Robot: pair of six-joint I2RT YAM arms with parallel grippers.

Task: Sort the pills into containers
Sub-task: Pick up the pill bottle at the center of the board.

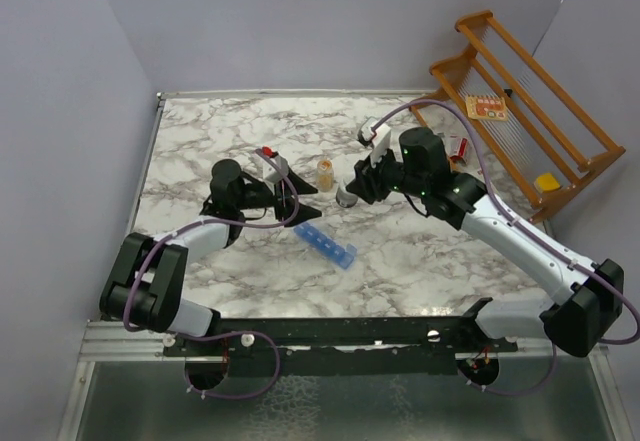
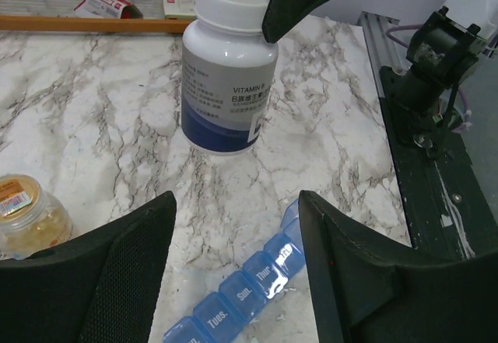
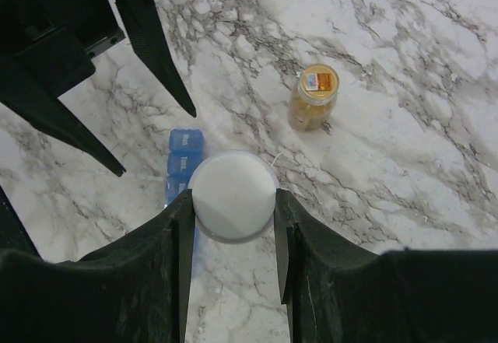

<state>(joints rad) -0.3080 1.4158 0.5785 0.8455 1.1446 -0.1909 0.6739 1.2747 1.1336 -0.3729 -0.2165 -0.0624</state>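
Blue translucent containers, joined in one strip, are lying flat mid-bench, slanting toward the near edge, just nearward of both sets of fingertips. Left gripper is hovering over the strip's far end, jaws standing apart with nothing between them. Right gripper is clamping the white-capped bottle by its cap, just beside the strip. Left wrist view is showing what the top view cannot: day labels on the lids, "Tues." readable, all visible lids down but the open one at one end, the strip sitting between the spread fingers, and "VITAMIN B" printed on the bottle. Right wrist view is looking straight down on the cap pinched between both pads, the bottle covering part of the strip. Amber bottle is standing upright farther back, lid on, yellowish contents showing through its wall. Contents of the compartments cannot be made out. Wooden rack is leaning at the far right corner.
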